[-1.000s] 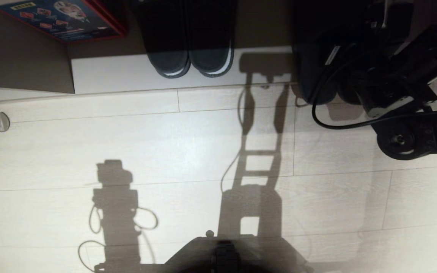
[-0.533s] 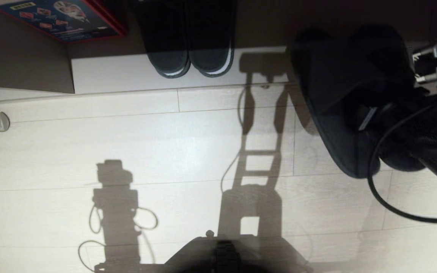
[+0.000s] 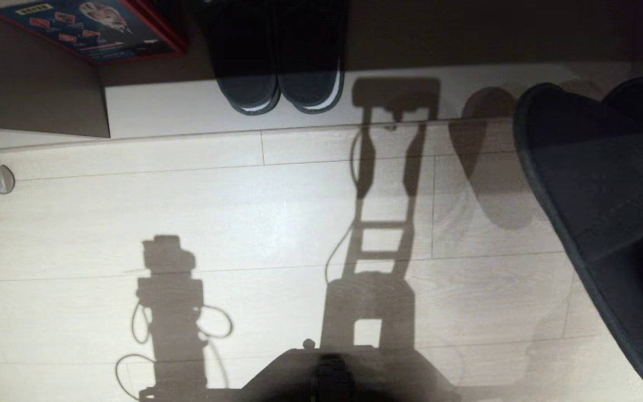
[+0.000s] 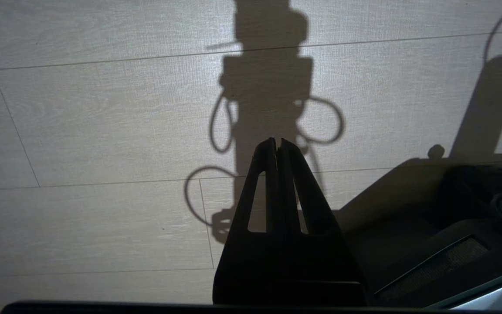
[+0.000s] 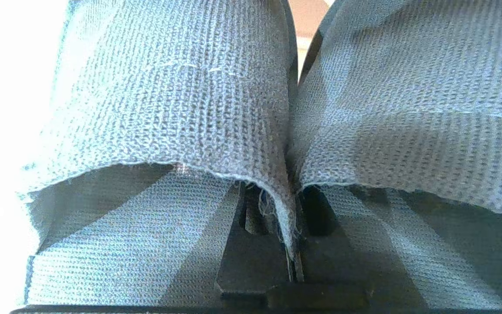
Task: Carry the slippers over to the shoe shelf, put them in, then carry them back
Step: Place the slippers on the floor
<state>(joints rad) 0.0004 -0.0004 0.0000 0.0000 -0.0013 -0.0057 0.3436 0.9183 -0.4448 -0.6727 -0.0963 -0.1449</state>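
Hanging slippers (image 5: 286,131), adjoining upper bands pinched between the clamped right tool (image 5: 295,257) fingers.

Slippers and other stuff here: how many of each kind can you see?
Plain dark slippers, clamped in the right end effector: 2
White-striped slippers on the shoe shelf: 2
Printed red-edged box: 1
Round floor disc: 1
Total: 6

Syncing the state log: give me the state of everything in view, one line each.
slippers: lifted off the floor, inner band edges pinched together
right gripper: jaws shut on both slippers
left gripper: jaws shut, empty, over bare floor
striped pair: parked in the shoe shelf, heels out
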